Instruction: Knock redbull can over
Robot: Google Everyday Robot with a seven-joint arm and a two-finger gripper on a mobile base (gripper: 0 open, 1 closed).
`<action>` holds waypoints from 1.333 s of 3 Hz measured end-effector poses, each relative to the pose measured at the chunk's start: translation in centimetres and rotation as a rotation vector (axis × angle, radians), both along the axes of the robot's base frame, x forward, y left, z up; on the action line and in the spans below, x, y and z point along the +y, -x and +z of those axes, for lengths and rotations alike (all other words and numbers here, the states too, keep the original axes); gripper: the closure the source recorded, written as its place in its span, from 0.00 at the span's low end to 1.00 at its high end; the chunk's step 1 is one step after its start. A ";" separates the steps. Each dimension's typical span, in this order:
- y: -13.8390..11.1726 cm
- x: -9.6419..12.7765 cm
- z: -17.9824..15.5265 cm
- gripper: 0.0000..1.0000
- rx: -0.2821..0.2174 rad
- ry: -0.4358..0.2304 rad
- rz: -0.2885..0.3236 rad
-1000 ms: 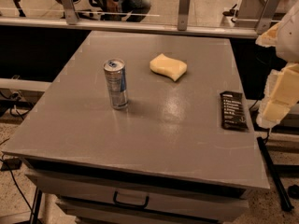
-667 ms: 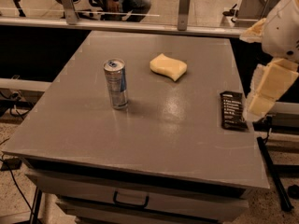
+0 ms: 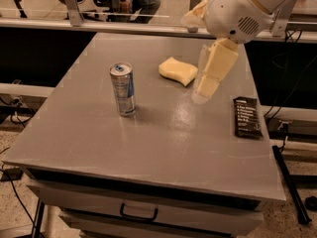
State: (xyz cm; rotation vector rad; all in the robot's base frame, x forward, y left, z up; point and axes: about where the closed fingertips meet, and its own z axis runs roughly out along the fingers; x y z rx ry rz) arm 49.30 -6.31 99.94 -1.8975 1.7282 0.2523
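Table [image 3: 163,148]: grey flat top, seen from above its near edge. A drawer with a dark handle [image 3: 138,213] sits below that edge.
Can [image 3: 123,89]: stands upright on the table, left of centre in the view. The body is silver and blue, and the shiny pull-tab top faces up. The base rests flat on the surface, apart from every other item.
Sponge [image 3: 178,71]: pale yellow. It lies flat on the table, behind and to the right of the can and apart from it.
Wrapper [image 3: 247,116]: flat and black. It lies near the table's right edge with its long side running front to back, well apart from the can.
Arm [image 3: 242,9]: white housing with a vent grille. It enters from the upper right corner of the view, above the far right part of the table.
Gripper [image 3: 204,89]: cream-coloured. It hangs down from the arm at a tilt, lower end toward the left of the view. In the view it sits just right of the sponge, between sponge and wrapper. Its height over the table cannot be told.
Gripper opening: fully open.
Gripper load: it is seen holding none of the items. Can, sponge and wrapper all rest on the table.
Gripper to can: well apart. The can stands to the left of the gripper in the view, with bare table between them.
Surroundings: a railing [image 3: 99,24] runs behind the table's far edge. Cables [image 3: 292,88] hang at the right.
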 end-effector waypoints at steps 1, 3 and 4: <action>-0.1 0.1 -0.1 0.00 0.001 -0.011 0.001; -2.6 2.2 0.5 0.00 -0.038 -0.172 0.026; -6.6 4.7 1.2 0.00 -0.083 -0.355 0.044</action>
